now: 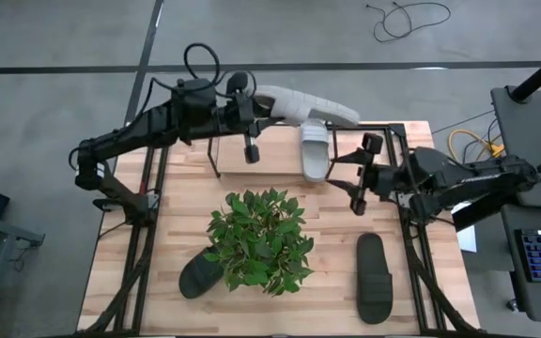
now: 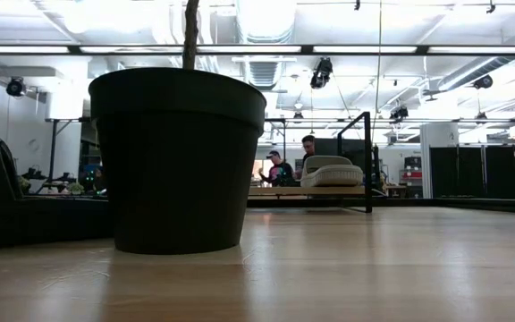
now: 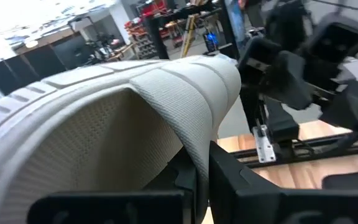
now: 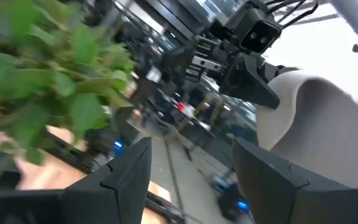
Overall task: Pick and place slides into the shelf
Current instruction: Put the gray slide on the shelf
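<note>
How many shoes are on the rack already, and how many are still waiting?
One light grey slide already sits on the shelf. The left gripper is holding the second grey slide above the shelf end, not yet down. Two black slides still lie near the plant. The right gripper is open and empty.

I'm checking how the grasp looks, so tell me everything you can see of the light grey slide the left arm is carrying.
The light grey slide is an open-toed sandal of foam-like material with one wide, finely textured strap and a dimpled footbed, plain in the left wrist view. It hangs off the table, lying lengthwise near the far edge, above the shelf end. The left hand is shut on it near the strap. Nothing else touches it; the second grey slide lies just below it in the high view.
</note>
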Tool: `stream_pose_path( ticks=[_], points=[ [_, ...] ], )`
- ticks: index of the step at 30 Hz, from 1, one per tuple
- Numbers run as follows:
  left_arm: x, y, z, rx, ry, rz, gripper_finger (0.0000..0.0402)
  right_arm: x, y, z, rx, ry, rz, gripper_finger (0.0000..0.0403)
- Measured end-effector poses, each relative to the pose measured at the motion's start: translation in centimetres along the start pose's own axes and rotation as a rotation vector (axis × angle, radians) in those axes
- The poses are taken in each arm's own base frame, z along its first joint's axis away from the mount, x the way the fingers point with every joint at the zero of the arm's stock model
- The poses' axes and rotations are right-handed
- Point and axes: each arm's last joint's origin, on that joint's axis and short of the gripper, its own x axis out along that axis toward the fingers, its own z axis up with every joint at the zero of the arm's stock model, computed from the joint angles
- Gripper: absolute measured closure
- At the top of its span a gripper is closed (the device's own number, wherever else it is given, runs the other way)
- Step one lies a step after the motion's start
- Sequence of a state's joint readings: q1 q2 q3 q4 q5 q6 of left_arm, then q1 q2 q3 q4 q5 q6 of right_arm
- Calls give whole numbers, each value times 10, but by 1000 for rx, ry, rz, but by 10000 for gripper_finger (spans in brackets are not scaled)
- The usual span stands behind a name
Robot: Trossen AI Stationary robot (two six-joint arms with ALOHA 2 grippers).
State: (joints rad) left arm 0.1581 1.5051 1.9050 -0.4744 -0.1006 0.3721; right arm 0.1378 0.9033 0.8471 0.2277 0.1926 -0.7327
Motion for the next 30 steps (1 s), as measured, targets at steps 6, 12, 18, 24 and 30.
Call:
stream_pose_path(
  ticks=[6,12,18,24,30],
  points=[
    [-1,0,4,-3,-42,-15,401,22,-8,16,9,36,-63,188],
    [-1,1,9,-6,-114,-44,401,45,-18,28,31,124,-186,188],
    [0,1,10,-6,-130,-51,401,60,-24,36,31,190,-258,188],
    [-8,4,12,-61,-122,-17,401,55,-20,38,-9,294,-197,188],
    [-23,13,13,-97,-83,52,401,49,-7,48,-38,275,-126,188]
  ],
)
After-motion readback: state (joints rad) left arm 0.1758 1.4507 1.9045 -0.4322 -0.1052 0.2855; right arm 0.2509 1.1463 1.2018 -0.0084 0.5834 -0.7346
